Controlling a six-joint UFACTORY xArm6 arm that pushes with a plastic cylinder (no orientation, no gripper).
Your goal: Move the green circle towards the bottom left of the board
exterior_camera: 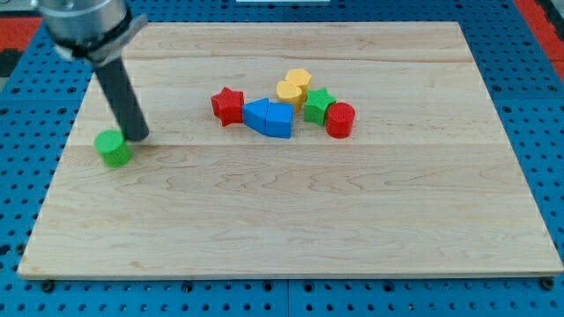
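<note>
The green circle (113,147) lies near the board's left edge, about midway up the view. My dark rod comes down from the view's top left, and my tip (137,137) rests on the board just right of and slightly above the green circle, almost touching it.
A cluster sits at the board's upper middle: a red star (227,105), two blue blocks (269,118), two yellow blocks (294,86), a green star (317,106) and a red cylinder (340,120). The wooden board (291,220) lies on a blue pegboard (529,295).
</note>
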